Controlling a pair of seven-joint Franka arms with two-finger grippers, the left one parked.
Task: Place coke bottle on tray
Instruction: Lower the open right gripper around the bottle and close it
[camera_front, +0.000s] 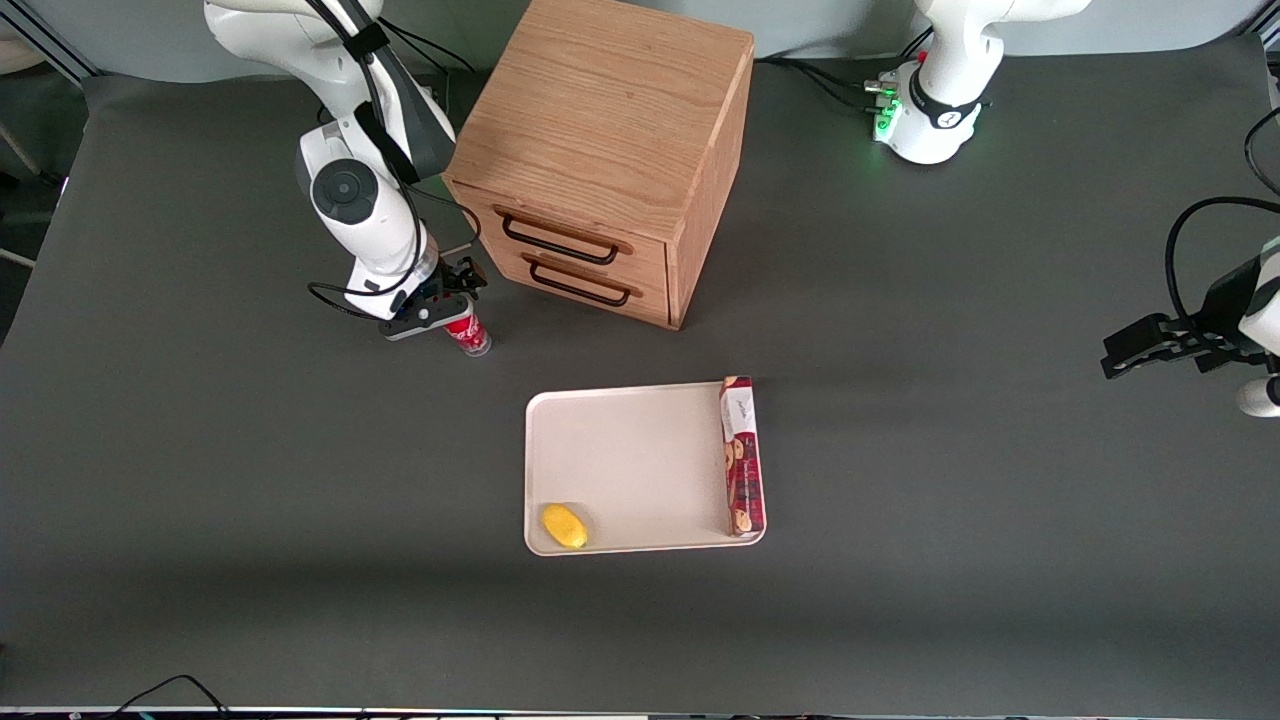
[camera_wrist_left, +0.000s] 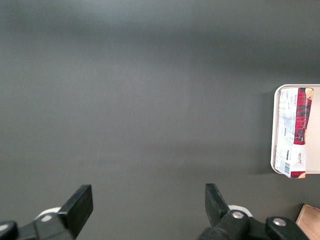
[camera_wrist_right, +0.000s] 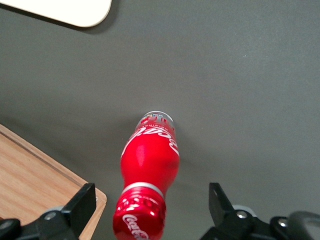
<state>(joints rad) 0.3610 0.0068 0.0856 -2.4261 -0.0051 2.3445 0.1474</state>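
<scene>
The coke bottle (camera_front: 468, 336) is small and red with white script and stands upright on the dark table, in front of the cabinet's corner at the working arm's end. My right gripper (camera_front: 446, 312) is directly above it. In the right wrist view the gripper (camera_wrist_right: 150, 202) is open, with one finger (camera_wrist_right: 82, 202) on each side of the bottle's red cap (camera_wrist_right: 140, 220) and a gap on both sides. The cream-white tray (camera_front: 630, 450) lies nearer the front camera, toward the table's middle; one corner shows in the right wrist view (camera_wrist_right: 80, 12).
A wooden drawer cabinet (camera_front: 610, 150) with two black handles stands close beside the gripper; its edge shows in the right wrist view (camera_wrist_right: 30, 170). On the tray lie a long red biscuit box (camera_front: 742, 455) and a yellow lemon (camera_front: 564, 526).
</scene>
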